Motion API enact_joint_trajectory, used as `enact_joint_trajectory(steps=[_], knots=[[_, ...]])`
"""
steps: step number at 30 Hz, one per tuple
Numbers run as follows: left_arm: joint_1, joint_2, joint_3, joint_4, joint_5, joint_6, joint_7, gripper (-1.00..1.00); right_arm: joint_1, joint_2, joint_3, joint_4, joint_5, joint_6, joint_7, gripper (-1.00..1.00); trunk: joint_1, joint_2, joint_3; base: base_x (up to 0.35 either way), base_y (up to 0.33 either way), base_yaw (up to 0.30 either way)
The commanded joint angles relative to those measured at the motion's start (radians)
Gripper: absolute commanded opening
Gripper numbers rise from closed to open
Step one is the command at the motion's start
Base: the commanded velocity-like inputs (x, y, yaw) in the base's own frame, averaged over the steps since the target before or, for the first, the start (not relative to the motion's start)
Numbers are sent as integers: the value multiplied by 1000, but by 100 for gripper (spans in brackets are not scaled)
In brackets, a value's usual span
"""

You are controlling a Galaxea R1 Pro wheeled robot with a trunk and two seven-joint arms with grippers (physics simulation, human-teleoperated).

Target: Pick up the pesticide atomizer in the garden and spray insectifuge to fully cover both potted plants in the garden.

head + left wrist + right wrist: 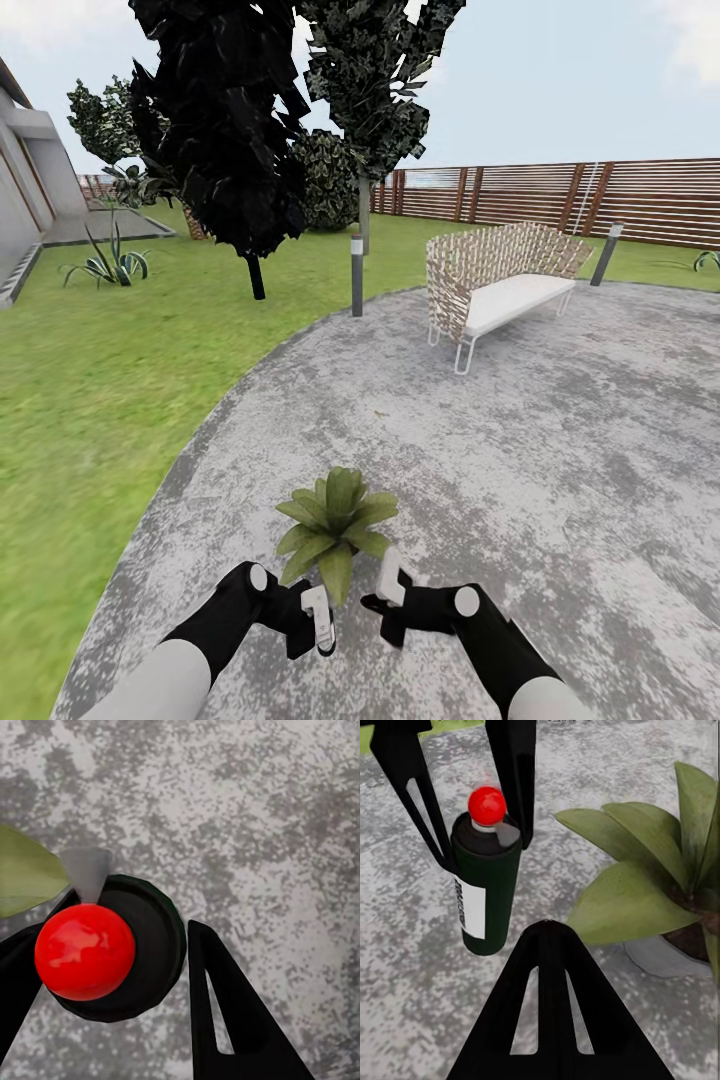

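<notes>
The pesticide atomizer (486, 889) is a dark green bottle with a white label and a red ball cap (85, 951). It hangs upright just above the stone. My left gripper (135, 911) is shut on its neck, one black finger on each side. A potted plant (335, 525) with broad green leaves in a small grey pot (660, 956) stands right beside the bottle, and one leaf (22, 874) reaches toward it. In the head view my left gripper (320, 618) and right gripper (392, 582) flank the plant's near side. The right gripper (547, 924) is shut and holds nothing. The second potted plant is out of view.
The round grey stone patio (520, 440) stretches ahead with lawn (90, 400) to its left. A wicker bench (500, 275) stands at the far side, with two grey lamp posts (357, 275) (606, 255) nearby. Beyond them are dark trees (230, 140), a spiky agave (110, 262) and the slatted fence (610, 200).
</notes>
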Motion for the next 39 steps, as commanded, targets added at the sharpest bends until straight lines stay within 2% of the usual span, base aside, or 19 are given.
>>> enact_joint_trajectory(steps=[1,5,10,13,23,39], knots=[[0,-1,0,-2,-5,-1,-3,-100,-1,1,-1,-4,8,-5,1,-100,0,0,-1,0,0,0],[0,-9,-2,-2,-5,-3,-3,-100,-2,5,-1,-11,8,-5,1,-100,0,0,-1,0,0,0],[0,-19,-36,-2,-3,-3,-4,-100,-3,6,-1,-11,8,-5,1,-100,0,0,-1,0,0,0],[0,-28,-43,-2,-3,-3,-4,-100,-3,5,-1,-11,8,-5,1,-100,0,0,-1,0,0,0],[-2,-45,-46,-3,-2,-3,-5,-100,-3,5,-1,-10,8,-5,1,-100,0,0,-1,0,0,0],[0,-50,-45,-24,-1,-6,17,-100,-3,7,-1,-10,8,-5,1,-100,0,0,-1,0,0,0]])
